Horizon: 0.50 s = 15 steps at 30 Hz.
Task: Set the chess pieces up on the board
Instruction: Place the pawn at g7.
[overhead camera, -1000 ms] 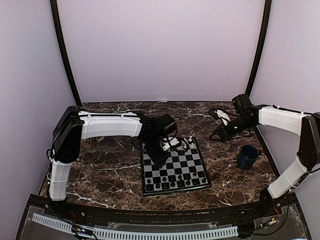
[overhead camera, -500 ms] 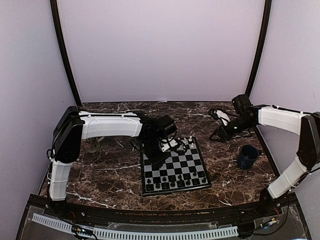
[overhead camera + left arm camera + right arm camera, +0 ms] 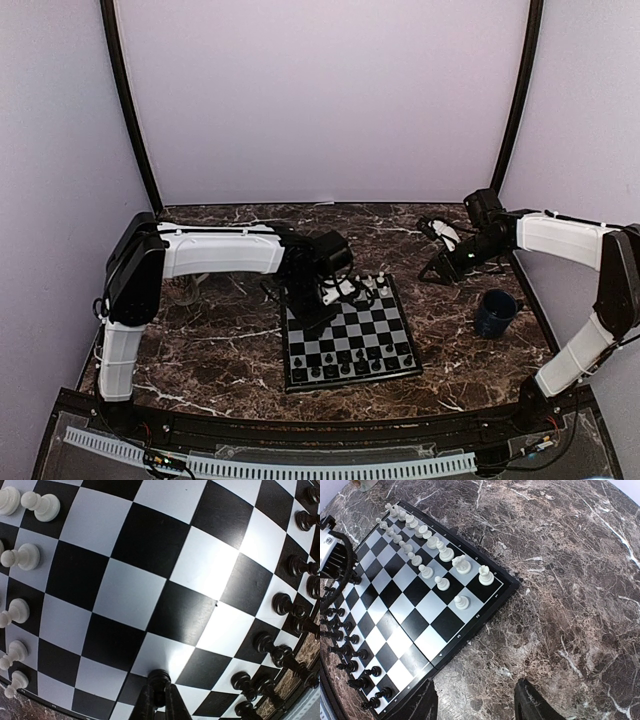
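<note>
The board (image 3: 375, 325) lies at the table's middle, with white chess pieces (image 3: 435, 555) in rows along its far edge and black chess pieces (image 3: 350, 655) along its near edge. My left gripper (image 3: 159, 694) hangs over the board's far left part and is shut on a black piece (image 3: 159, 679), pinched between both fingers; the piece's lower part is hidden. More black pieces (image 3: 285, 605) and white pieces (image 3: 27, 556) line the two sides of the left wrist view. My right gripper (image 3: 477, 706) is open over bare marble right of the board, holding nothing.
A dark blue mug (image 3: 495, 312) stands on the marble table to the right of the board. A clear glass-like object (image 3: 185, 290) sits under my left arm at the left. Lilac walls close the table in at the back and sides.
My left gripper has closed onto the black piece and shifted slightly toward the board's far left. The right arm has stayed where it was.
</note>
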Each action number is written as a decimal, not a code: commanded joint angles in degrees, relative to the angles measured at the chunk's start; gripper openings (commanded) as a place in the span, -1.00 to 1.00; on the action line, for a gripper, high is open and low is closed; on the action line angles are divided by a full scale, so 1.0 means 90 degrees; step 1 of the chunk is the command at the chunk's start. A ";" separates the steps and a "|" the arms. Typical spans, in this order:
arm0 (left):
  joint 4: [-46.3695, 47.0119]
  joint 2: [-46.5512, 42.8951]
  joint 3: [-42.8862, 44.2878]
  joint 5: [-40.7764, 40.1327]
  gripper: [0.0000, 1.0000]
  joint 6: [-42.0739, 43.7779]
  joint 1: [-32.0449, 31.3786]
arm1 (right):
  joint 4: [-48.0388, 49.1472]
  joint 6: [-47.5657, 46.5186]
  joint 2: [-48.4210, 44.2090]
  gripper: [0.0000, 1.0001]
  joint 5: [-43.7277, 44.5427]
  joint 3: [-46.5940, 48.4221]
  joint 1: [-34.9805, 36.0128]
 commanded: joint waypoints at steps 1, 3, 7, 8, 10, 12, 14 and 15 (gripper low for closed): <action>-0.0287 -0.0707 -0.0330 0.0208 -0.91 0.0319 -0.0182 | 0.0051 -0.0020 0.0005 0.07 -0.0076 -0.0022 -0.0021; -0.0308 -0.0891 -0.0561 0.0288 -0.91 0.0504 -0.0263 | 0.0043 -0.0017 0.0001 0.07 -0.0102 -0.0016 -0.0022; -0.0351 -0.1026 -0.0864 0.0409 -0.92 0.0625 -0.0378 | 0.0052 -0.0022 -0.0035 0.07 -0.0117 -0.0013 -0.0024; -0.0357 -0.1037 -0.0905 0.0430 -0.92 0.0638 -0.0412 | 0.0049 -0.0029 -0.0038 0.07 -0.0125 -0.0015 -0.0022; -0.0323 -0.1042 -0.0964 0.0492 -0.92 0.0654 -0.0493 | 0.0042 -0.0034 -0.0024 0.07 -0.0130 -0.0013 -0.0021; -0.0270 -0.1032 -0.0982 0.0547 -0.92 0.0654 -0.0550 | 0.0042 -0.0042 -0.0019 0.06 -0.0134 -0.0013 -0.0028; -0.0250 -0.1006 -0.0984 0.0556 -0.92 0.0637 -0.0578 | 0.0023 -0.0044 -0.0004 0.06 -0.0146 -0.0004 -0.0023; -0.0258 -0.0988 -0.0988 0.0549 -0.92 0.0619 -0.0578 | 0.0024 -0.0046 -0.0007 0.06 -0.0152 -0.0004 -0.0025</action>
